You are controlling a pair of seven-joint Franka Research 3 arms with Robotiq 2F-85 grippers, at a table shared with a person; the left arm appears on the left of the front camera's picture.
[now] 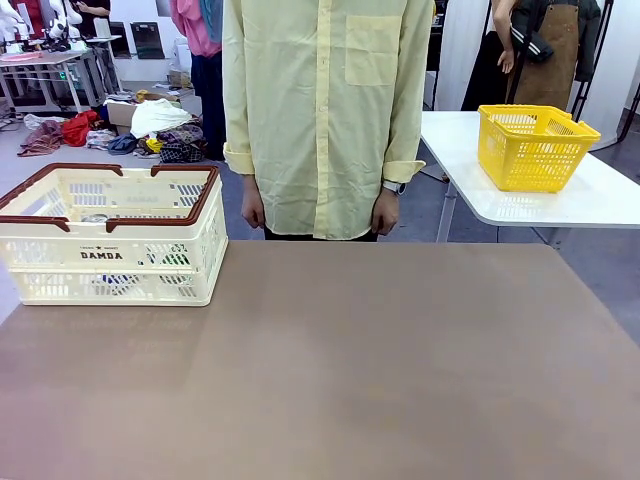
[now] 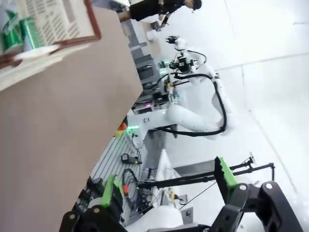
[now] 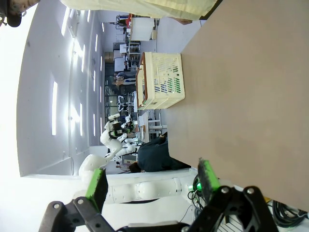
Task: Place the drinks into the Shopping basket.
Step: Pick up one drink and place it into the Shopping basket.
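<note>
The cream Shopping basket (image 1: 110, 262) with the dark brown rim and "DAMDA" on its side stands at the table's far left. Through its slats I make out green (image 1: 176, 258) of one can and a bit of blue (image 1: 117, 284) of the other, both inside. In the left wrist view the green can (image 2: 20, 32) lies inside the basket (image 2: 72, 21) at the top left. My left gripper (image 2: 169, 183) is open and holds nothing, well away from the basket. My right gripper (image 3: 152, 181) is open too, with the basket (image 3: 161, 79) far off across the table.
A person in a pale yellow shirt (image 1: 320, 110) stands at the far edge, hands down at the sides. A yellow mesh basket (image 1: 533, 146) sits on a white side table (image 1: 600, 200) at the right. The brown tabletop (image 1: 380, 360) stretches bare in front.
</note>
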